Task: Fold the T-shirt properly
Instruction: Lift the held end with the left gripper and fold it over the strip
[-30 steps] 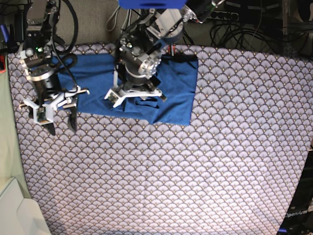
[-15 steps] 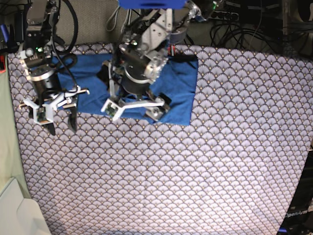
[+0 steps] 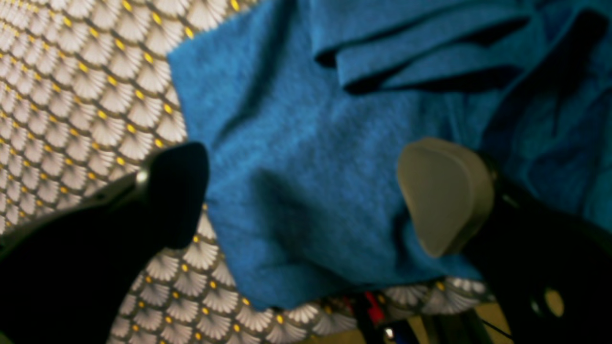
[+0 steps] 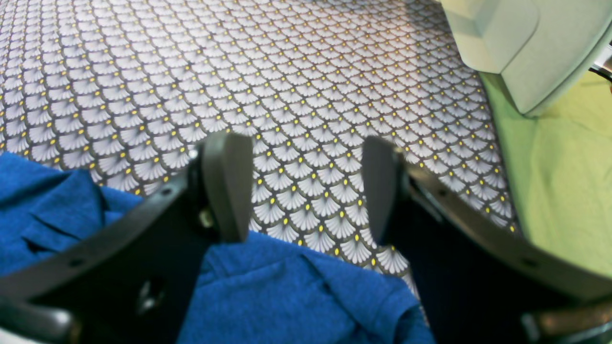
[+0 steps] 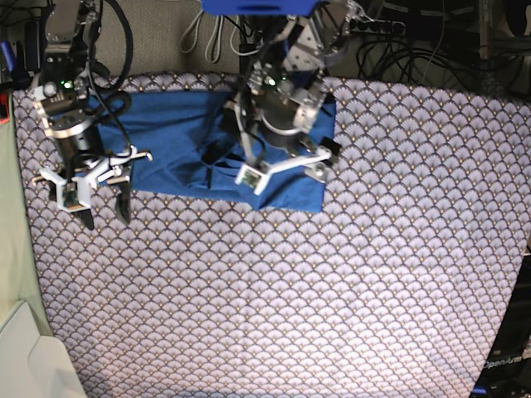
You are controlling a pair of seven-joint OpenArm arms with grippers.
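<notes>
Base view shows the grey scallop-patterned tablecloth (image 5: 332, 274) covering the table, with a pale box (image 5: 29, 361) at its near left corner and cables (image 5: 398, 41) behind. The T-shirt (image 5: 174, 137), partly folded, lies at the far edge. The left gripper (image 5: 282, 172) hangs over its right part, jaws spread wide and holding nothing. The right gripper (image 5: 104, 211), jaws apart and empty, sits just off the shirt's left edge

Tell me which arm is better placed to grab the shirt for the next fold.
Probably the left gripper: it hangs open directly over the T-shirt near its right edge. The right gripper hovers over bare tablecloth beside the shirt's other end.
</notes>
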